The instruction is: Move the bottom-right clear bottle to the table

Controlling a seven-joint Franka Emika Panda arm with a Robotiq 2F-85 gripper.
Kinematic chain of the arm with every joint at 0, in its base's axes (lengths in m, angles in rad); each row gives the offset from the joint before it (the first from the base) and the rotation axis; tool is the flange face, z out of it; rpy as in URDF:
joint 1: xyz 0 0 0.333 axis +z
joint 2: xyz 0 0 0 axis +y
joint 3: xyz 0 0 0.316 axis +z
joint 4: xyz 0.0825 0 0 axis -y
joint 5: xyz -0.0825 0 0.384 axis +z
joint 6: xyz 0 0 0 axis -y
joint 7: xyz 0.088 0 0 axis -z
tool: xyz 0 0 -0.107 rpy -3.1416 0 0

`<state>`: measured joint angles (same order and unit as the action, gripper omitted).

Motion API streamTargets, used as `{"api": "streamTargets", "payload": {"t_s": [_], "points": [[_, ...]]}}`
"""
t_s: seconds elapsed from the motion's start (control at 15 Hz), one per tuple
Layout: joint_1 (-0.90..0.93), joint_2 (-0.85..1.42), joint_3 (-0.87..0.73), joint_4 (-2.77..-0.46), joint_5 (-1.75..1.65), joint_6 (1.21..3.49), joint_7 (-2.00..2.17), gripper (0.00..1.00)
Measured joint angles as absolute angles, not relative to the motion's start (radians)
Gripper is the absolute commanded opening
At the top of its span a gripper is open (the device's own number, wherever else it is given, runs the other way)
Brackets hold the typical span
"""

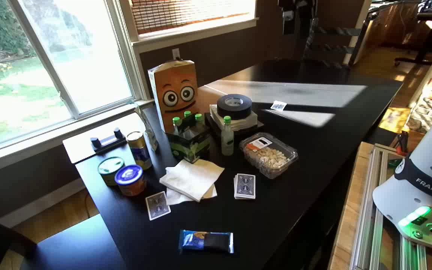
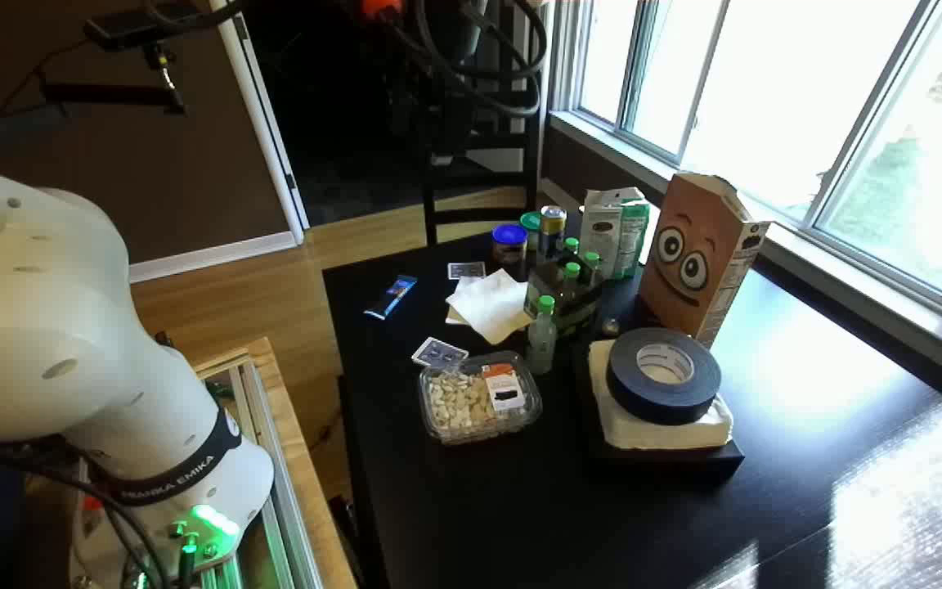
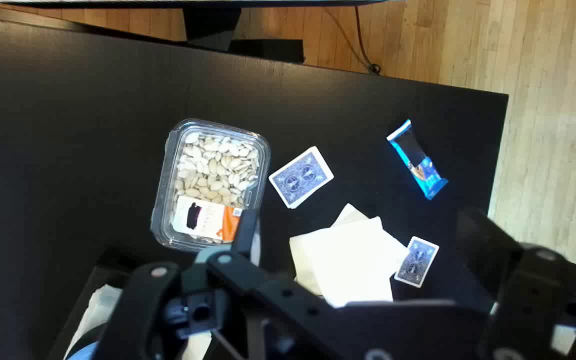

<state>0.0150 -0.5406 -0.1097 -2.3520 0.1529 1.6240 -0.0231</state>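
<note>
Dark counter (image 1: 201, 215) is bearing the clear bottle (image 1: 227, 141), standing upright between carton (image 1: 197, 150) and seed tub (image 1: 260, 144); the tool (image 3: 361, 227) is hanging spread, gripping nothing. Placement is looking complete; careless sideways tool travel could be toppling the bottle.

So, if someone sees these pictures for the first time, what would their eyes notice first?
Most likely the big-eyed orange box, standing on the dark table near the window. Next might come the roll of tape, lying on a pale stack, and the white robot arm with its glowing green light, beside the table. A clear green-capped bottle beside the seed tub may follow.
</note>
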Motion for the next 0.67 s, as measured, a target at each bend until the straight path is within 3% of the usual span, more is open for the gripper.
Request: {"api": "streamTargets", "payload": {"t_s": [0.4, 0.67], "points": [[0.015, -0.539, -0.105, -2.352, 0.157, 1.635, -0.023, 1.00], [0.026, -0.454, -0.023, -2.352, 0.168, 1.839, 0.015, 1.00]]}}
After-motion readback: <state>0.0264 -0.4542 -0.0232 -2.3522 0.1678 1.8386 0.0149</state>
